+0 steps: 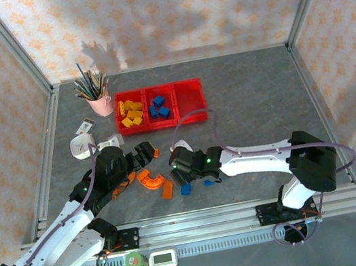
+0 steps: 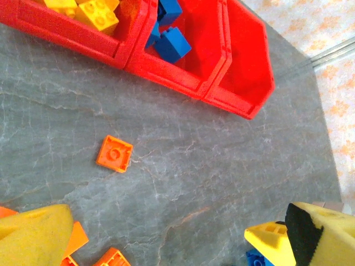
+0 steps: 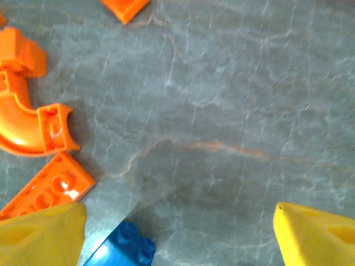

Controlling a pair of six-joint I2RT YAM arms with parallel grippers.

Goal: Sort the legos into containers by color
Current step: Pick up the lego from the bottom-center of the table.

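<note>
Three joined red containers point(image 1: 192, 118) stand at the back: yellow legos point(image 1: 131, 112) in the left one, blue legos point(image 1: 159, 107) in the middle one, the right one bare. Loose on the table lie orange arches point(image 1: 150, 178), an orange brick point(image 1: 167, 189) and a blue brick point(image 1: 186, 189). My left gripper point(image 1: 144, 154) is open over bare table; an orange square plate point(image 2: 114, 153) lies ahead of it, before the containers point(image 2: 244, 66). My right gripper point(image 3: 177, 238) is open and low, with the blue brick point(image 3: 125, 246) just inside its left finger point(image 3: 39, 235), beside an orange brick point(image 3: 47, 191) and an arch point(image 3: 22, 122).
A pink cup of pencils point(image 1: 99, 102) stands left of the containers. White items point(image 1: 84, 146) lie near the left rail. Another small blue piece point(image 1: 211, 182) sits under my right arm. Metal rails frame the table's edges.
</note>
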